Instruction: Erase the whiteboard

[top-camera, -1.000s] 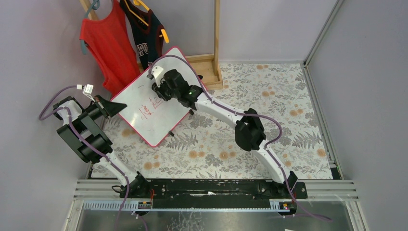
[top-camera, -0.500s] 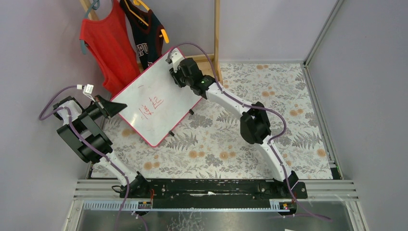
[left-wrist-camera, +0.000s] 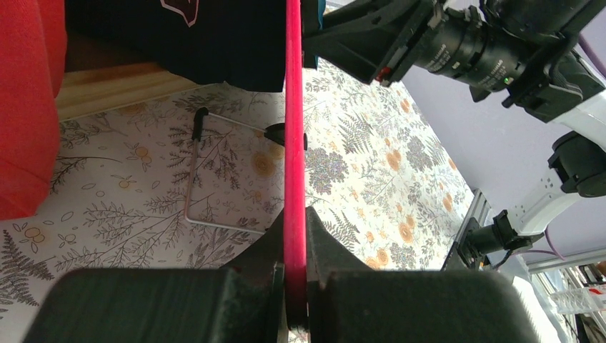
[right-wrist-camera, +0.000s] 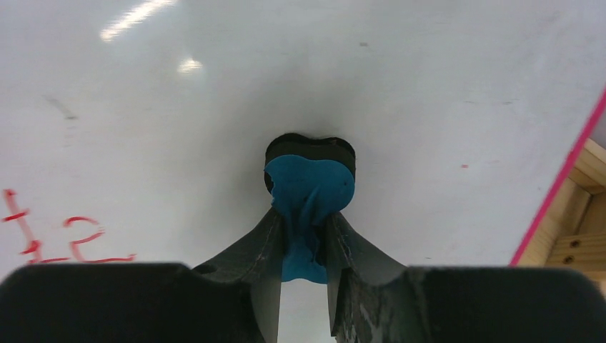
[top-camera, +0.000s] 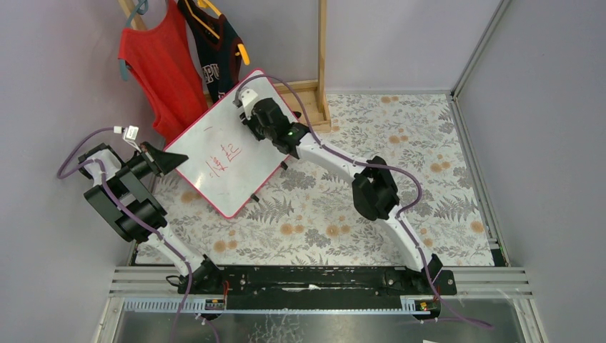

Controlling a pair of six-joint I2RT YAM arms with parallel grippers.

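Floral-printed cloth covers the counter (top-camera: 429, 143), with lavender walls around it and a red shirt (top-camera: 161, 64) and dark jersey (top-camera: 214, 53) hanging on a wooden rack (top-camera: 322, 50) beyond both hands; the whiteboard (top-camera: 239, 189) stands tilted on the counter between the two hands, its white face turned up; the left hand (left-wrist-camera: 294, 239) is closed on the board's pink-red frame (left-wrist-camera: 293, 107), which rises straight up out of its fingers in the wrist view; a bent wire leg (left-wrist-camera: 189, 179) rests on the cloth just beyond that hand, to its left; the right hand (right-wrist-camera: 307, 214) is clamped on a blue-and-black eraser (right-wrist-camera: 309, 187), whose black pad presses against the white face directly ahead of its fingertips; red marks (right-wrist-camera: 50, 239) lie on the board to the left of this hand; the frame's edge crosses to its right, with bare wood past it.
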